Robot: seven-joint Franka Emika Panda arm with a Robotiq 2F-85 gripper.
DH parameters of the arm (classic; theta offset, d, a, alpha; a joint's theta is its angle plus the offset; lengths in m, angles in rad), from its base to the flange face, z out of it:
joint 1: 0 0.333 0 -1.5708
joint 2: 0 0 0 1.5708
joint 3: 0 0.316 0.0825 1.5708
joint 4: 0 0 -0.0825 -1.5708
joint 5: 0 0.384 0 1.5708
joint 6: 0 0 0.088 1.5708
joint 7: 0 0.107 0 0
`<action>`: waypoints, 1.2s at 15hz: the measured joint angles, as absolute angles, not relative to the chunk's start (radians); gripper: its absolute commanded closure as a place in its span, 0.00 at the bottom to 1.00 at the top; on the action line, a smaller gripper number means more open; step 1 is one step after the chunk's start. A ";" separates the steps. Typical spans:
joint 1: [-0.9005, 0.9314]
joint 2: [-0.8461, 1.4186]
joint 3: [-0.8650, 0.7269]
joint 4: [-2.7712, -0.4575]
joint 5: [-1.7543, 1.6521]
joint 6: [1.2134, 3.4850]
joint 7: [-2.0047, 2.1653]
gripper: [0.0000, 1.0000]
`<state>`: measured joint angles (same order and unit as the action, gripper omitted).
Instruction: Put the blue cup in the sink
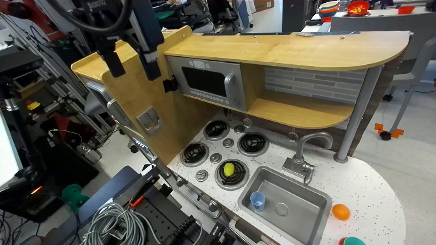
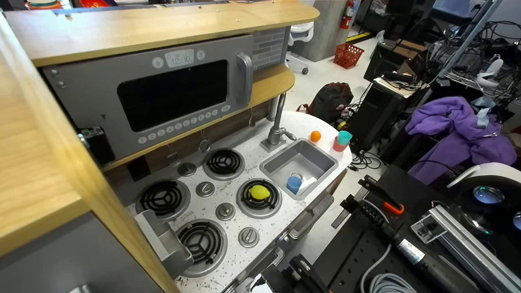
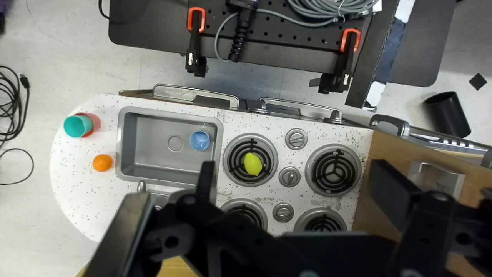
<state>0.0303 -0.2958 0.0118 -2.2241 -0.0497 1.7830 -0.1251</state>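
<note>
A small blue plastic cup (image 1: 258,201) stands upright on the floor of the grey metal sink (image 1: 303,221), near the burner-side wall. The cup also shows in an exterior view (image 2: 294,185) and in the wrist view (image 3: 199,141). A turquoise cup (image 2: 344,137) sits on a red cup (image 2: 339,145) at the counter's rounded end, outside the sink; it shows in the wrist view too (image 3: 75,127). My gripper (image 1: 136,69) is open and empty, high above the counter on the wooden-panel side, well away from the cups. Its wide-apart fingers show in the wrist view (image 3: 296,181).
A yellow lemon (image 1: 229,169) lies on a burner beside the sink. An orange ball (image 1: 341,212) sits on the counter past the sink. The grey tap (image 1: 315,136) rises behind the basin. A toy microwave (image 1: 207,81), a shelf (image 1: 299,107) and a wooden side panel (image 1: 136,98) stand above the counter.
</note>
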 measured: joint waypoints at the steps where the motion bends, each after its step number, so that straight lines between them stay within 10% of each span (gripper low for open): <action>1: 0.030 -0.296 0.012 -2.224 -0.050 1.783 -0.125 0.00; 18: -0.029 -0.241 -0.087 -2.180 -0.042 1.923 -0.182 0.00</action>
<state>-0.0293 -0.2408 -0.0873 -2.1803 -0.0421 1.9227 -0.1817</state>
